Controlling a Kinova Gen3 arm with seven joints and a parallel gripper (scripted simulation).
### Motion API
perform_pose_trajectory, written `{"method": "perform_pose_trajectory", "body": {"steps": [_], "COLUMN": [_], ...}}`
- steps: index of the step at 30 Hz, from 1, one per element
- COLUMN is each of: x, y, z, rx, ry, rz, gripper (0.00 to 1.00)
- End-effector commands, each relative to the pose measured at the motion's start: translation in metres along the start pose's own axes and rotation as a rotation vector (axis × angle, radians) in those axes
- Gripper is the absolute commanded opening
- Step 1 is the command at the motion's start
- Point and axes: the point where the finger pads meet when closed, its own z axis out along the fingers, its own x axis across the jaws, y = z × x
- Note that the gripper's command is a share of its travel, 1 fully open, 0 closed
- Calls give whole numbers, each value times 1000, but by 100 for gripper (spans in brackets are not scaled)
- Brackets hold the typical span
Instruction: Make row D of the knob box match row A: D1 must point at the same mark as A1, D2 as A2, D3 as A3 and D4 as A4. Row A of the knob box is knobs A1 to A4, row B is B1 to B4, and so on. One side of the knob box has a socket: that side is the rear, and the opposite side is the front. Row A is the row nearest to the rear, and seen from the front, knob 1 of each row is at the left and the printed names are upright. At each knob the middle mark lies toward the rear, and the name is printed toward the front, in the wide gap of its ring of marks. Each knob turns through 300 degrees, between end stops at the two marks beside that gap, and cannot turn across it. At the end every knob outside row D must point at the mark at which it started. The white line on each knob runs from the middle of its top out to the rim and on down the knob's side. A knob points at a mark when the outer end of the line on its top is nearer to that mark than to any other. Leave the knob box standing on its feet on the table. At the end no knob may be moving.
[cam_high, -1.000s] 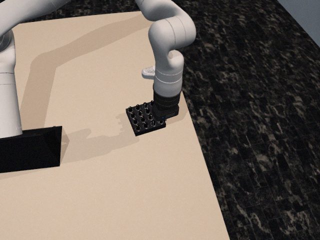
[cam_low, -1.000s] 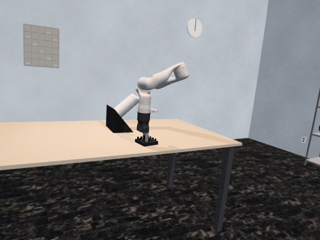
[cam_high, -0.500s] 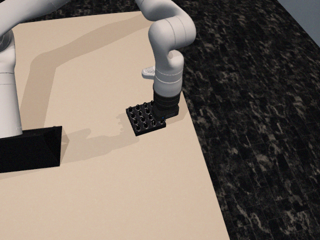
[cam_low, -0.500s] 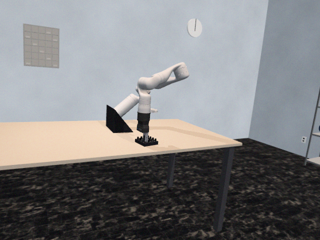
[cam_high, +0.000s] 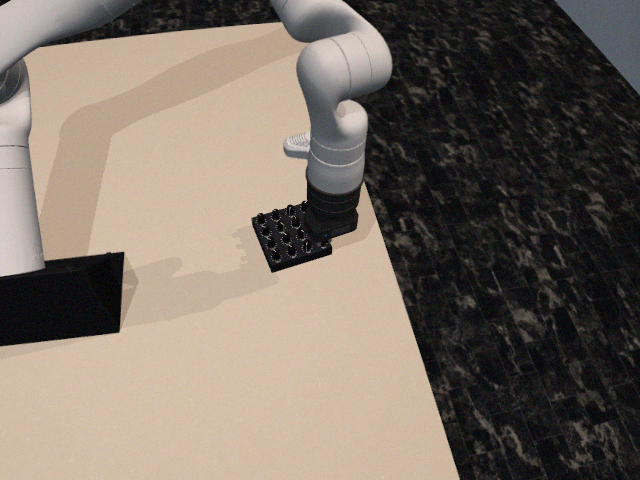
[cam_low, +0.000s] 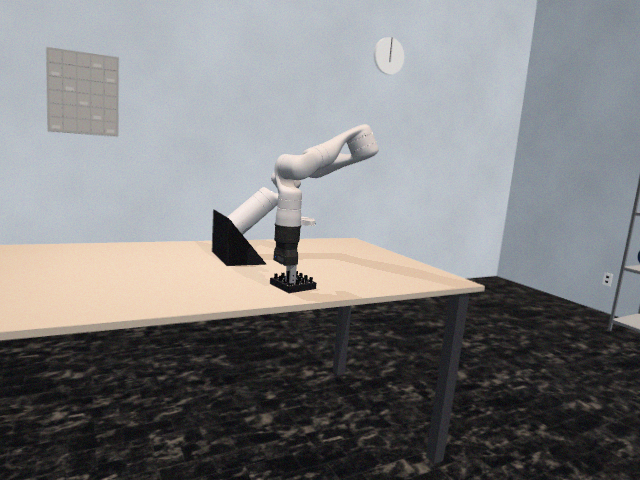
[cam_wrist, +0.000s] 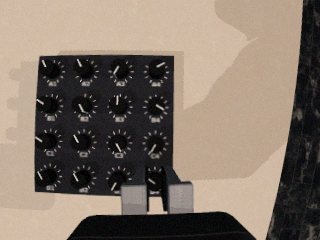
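Observation:
The black knob box stands on the table, row A at the top of the wrist view. There the A1 knob and A2 knob point up-left, the A3 knob down-left, the A4 knob up-right. The D1 knob and D2 knob point up-left. The D3 knob points down-left, partly hidden by the left finger. My gripper is shut on the D4 knob, whose line points left and slightly up. D4's marks are mostly hidden.
Rows B and C lie between rows A and D; the C4 knob is just beyond my fingers. The table ends to the right of the box in the top view. A white shoe-like part of my arm lies behind the wrist.

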Motion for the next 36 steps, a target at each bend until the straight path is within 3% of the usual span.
{"method": "perform_pose_trajectory", "body": {"steps": [1, 36], "x": [1, 0], "y": [2, 2], "z": [1, 2], "rx": [-5, -4], "ry": [5, 4], "rz": [-5, 109], "gripper": [30, 30]}}
